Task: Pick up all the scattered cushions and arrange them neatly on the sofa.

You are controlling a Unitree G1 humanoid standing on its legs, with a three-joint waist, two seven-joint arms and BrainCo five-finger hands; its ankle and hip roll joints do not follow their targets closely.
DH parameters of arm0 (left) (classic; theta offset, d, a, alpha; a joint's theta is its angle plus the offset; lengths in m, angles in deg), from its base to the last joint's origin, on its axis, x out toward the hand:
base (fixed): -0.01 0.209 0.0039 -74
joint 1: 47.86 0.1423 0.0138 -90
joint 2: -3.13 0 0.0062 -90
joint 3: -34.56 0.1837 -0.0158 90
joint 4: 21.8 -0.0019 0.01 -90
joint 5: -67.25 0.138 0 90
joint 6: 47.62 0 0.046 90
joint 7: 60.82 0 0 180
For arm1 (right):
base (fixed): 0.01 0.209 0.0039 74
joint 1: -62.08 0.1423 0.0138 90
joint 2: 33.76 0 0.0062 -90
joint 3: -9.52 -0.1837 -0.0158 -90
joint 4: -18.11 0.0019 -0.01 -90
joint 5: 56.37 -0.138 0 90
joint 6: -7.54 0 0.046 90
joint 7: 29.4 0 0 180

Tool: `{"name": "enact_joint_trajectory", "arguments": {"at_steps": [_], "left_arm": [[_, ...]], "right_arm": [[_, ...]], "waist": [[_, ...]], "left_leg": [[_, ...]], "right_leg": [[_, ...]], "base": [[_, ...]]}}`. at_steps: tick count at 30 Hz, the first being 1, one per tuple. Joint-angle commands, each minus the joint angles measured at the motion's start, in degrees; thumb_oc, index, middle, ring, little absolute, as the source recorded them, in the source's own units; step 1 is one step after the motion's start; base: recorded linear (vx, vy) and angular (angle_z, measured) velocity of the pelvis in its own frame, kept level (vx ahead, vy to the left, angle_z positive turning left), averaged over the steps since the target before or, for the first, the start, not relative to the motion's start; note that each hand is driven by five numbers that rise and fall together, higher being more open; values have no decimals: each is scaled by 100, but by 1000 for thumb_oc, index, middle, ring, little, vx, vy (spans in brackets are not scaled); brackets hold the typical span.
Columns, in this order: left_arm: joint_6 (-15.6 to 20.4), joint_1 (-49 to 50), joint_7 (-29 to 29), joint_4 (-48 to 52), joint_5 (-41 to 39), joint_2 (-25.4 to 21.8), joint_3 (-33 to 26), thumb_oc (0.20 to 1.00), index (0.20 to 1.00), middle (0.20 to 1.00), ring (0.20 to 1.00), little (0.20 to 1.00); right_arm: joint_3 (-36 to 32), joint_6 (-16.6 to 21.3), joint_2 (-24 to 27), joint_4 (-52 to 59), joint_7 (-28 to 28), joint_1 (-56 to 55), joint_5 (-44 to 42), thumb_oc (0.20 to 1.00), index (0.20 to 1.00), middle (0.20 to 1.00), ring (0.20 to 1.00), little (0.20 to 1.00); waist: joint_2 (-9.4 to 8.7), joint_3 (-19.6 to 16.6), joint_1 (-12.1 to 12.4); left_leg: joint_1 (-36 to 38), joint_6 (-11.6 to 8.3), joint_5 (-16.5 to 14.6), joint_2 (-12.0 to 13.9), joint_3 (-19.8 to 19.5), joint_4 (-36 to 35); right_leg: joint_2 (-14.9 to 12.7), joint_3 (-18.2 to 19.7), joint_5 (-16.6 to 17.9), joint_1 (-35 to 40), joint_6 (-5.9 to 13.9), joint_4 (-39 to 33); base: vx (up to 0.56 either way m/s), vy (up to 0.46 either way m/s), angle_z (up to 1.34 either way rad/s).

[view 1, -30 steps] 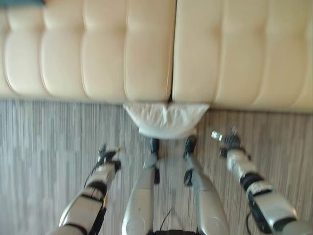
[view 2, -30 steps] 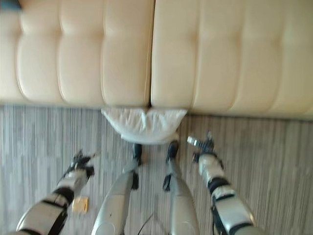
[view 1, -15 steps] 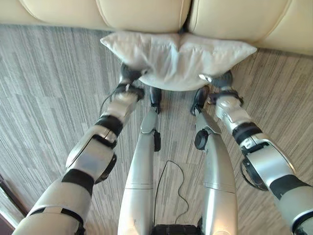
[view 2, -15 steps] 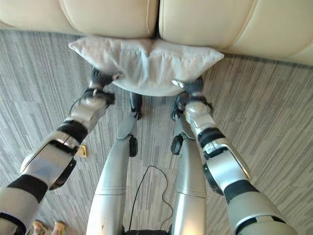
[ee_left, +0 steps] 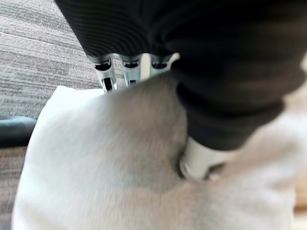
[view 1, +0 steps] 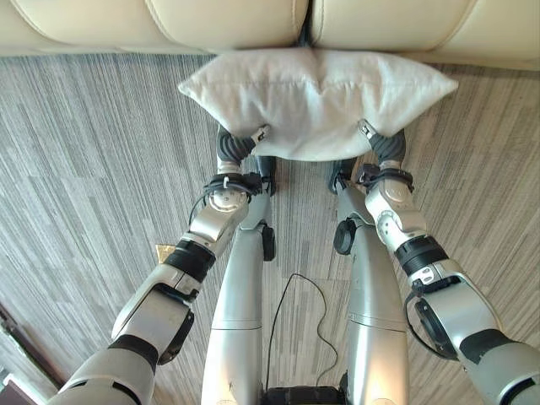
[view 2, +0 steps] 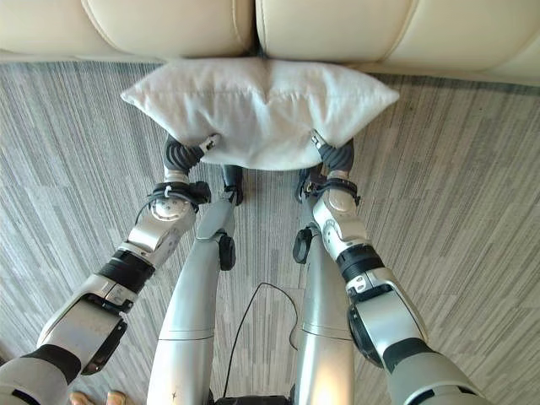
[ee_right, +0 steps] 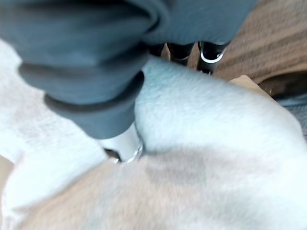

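Left eye view: a white cushion point(view 1: 316, 99) is shown held between the two hands, in front of the cream sofa point(view 1: 228, 24) and over the grey striped carpet point(view 1: 93, 160). The left hand point(view 1: 238, 148) is seen at the cushion's near edge, towards its left end, with the thumb laid on top of the fabric and the fingers passed beneath, so that the edge is pinched. The right hand point(view 1: 384, 148) is seen at the same near edge, towards the right end, in the same pinch. The cushion's far edge lies just beside the sofa front, at the seam between two seat sections; whether it touches cannot be told. In the left wrist view, the fabric is gripped between thumb and fingers point(ee_left: 106, 76). A small tan object point(view 1: 165, 251) lies on the carpet, beside the left forearm.
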Motion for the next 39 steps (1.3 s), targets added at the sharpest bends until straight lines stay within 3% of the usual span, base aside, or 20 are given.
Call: {"name": "enact_joint_trajectory", "arguments": {"at_steps": [1,10,14,25,28,29,30,32,34,36,37,39], "left_arm": [[584,89,848,743,-88,752,494,200,200,200,200,200],[608,1135,1090,1158,-440,597,332,200,200,200,200,200],[519,2089,1204,1533,-392,440,161,200,200,200,200,200],[269,3365,1170,2296,-47,92,-337,200,200,200,200,200],[148,3656,1202,2379,28,24,-420,200,200,200,200,200],[77,3775,1184,2342,40,35,-464,200,200,200,200,200],[76,3776,1184,2343,40,35,-464,200,200,200,200,200],[45,3895,1145,2336,122,23,-542,200,200,200,200,200],[-8,3964,1108,2318,164,48,-557,200,200,200,200,200],[-38,3951,1109,2276,224,66,-531,200,200,200,200,200],[-41,3918,1102,2235,217,97,-529,200,200,200,200,200],[-70,3848,1091,2137,206,126,-638,200,200,200,200,200]], "right_arm": [[340,394,-623,842,-801,-174,-99,200,200,200,200,200],[294,278,-709,1409,-957,-1285,-86,200,200,200,200,200],[334,134,-785,1819,-1149,-2263,-78,200,200,200,200,200],[343,-329,-432,2744,-1263,-3343,811,200,200,200,200,200],[236,-443,-359,2900,-1339,-3541,928,200,200,200,200,200],[166,-512,-319,2929,-1331,-3694,1093,200,200,200,200,200],[166,-513,-318,2931,-1331,-3696,1093,200,200,200,200,200],[157,-546,-327,2926,-1301,-3760,1259,200,200,200,200,200],[126,-562,-368,2884,-1261,-3831,1312,200,200,200,200,200],[108,-572,-400,2858,-1255,-3856,1277,200,200,200,200,200],[97,-570,-414,2802,-1251,-3855,1227,200,200,200,200,200],[106,-581,-404,2629,-1174,-3731,1162,200,200,200,200,200]], "waist": [[19,-384,157],[-132,-569,201],[-235,-905,243],[-328,-1960,352],[-284,-2159,373],[-212,-2158,343],[-216,-2154,347],[-169,-2049,340],[-101,-1990,344],[-90,-1970,316],[-78,-1970,303],[-204,-2019,381]], "left_leg": [[630,-148,-792,-73,-153,58],[2305,-131,-595,-29,-187,-886],[3394,-135,-567,13,-182,-1364],[5332,-70,-539,-35,-106,-2350],[5655,14,-630,-70,-118,-2387],[5904,93,-697,-87,-149,-2406],[5911,95,-696,-92,-144,-2410],[6155,219,-779,-117,-75,-2424],[6368,270,-831,-98,-58,-2480],[6453,240,-824,-74,-96,-2548],[6523,189,-816,-36,-90,-2612],[6625,101,-913,-76,16,-2634]], "right_leg": [[181,263,-598,707,352,-422],[206,139,-396,2409,427,-1323],[204,41,-330,3566,474,-1826],[171,-113,-85,5470,704,-2725],[131,-102,-218,5627,755,-2409],[107,-41,-284,5523,793,-1664],[101,-32,-301,5511,796,-1633],[19,15,0,5226,883,-600],[-6,-20,21,5011,889,21],[152,79,-144,4861,850,32],[362,79,-409,4728,790,-186],[590,-365,-277,4770,796,-1663]], "base": [[-76,-10,-9],[-27,-8,-8],[65,7,-3],[112,91,2],[111,179,-1],[81,182,-3],[59,191,-2],[28,140,-1],[71,84,-17],[59,-11,-6],[127,-73,17],[239,-149,15]]}}
